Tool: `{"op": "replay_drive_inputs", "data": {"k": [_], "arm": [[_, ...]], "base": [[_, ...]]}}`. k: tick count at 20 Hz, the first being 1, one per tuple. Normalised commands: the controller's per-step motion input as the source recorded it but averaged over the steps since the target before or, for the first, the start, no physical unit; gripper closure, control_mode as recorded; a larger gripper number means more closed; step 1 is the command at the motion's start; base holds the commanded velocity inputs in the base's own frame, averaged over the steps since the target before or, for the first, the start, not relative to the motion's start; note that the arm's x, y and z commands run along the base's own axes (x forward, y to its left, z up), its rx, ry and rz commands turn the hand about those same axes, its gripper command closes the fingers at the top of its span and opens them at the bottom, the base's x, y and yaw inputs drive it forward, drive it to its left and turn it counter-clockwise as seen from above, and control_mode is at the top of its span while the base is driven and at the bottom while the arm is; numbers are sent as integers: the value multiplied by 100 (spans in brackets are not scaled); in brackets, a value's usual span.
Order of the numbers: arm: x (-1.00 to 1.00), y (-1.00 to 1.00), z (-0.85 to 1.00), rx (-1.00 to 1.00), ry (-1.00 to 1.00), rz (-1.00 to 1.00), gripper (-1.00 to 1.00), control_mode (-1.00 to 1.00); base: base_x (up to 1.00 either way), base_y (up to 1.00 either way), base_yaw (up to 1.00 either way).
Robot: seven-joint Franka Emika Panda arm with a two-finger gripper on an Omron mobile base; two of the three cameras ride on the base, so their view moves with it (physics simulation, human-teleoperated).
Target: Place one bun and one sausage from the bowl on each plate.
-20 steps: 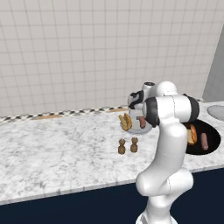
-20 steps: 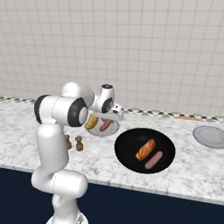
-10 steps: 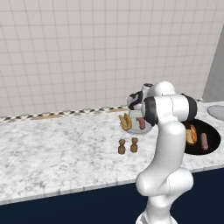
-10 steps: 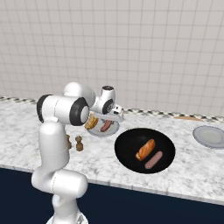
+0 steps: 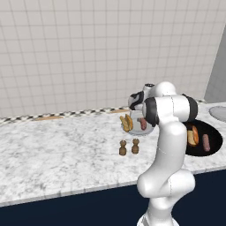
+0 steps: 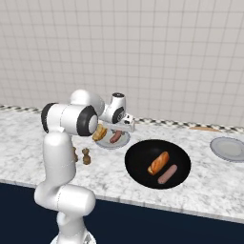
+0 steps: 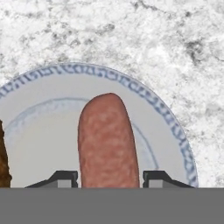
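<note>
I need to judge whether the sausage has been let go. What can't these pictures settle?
- Hand view: gripper fingertips flank the sausage; the bottom edge cuts off any contact.
- Left base view: the arm hides part of the near plate.
- Right base view: the hand covers that plate's far rim.

Between my dark fingertips (image 7: 65, 177) lay a reddish-brown sausage (image 7: 107, 142) on a pale grey plate (image 7: 170, 127) with a blue patterned rim; beyond it, the counter (image 7: 175, 43) was white-grey marbled.
</note>
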Motion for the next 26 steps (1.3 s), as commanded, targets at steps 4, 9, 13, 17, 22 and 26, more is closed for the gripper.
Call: {"op": "replay_drive_inputs", "data": {"k": [4, 9, 13, 17, 22, 26], "arm": [[0, 0, 0, 0, 0, 0, -100, -100], [0, 0, 0, 0, 0, 0, -100, -100], [-3, 0, 14, 0, 0, 0, -100, -100], [-7, 0, 32, 0, 0, -1, -100, -100], [-35, 2, 78, -1, -2, 0, -100, -100], [-91, 1, 100, 1, 3, 0, -100, -100]], "base": [[0, 0, 0], [0, 0, 0], [0, 0, 0], [0, 0, 0], [0, 0, 0], [0, 0, 0]]}}
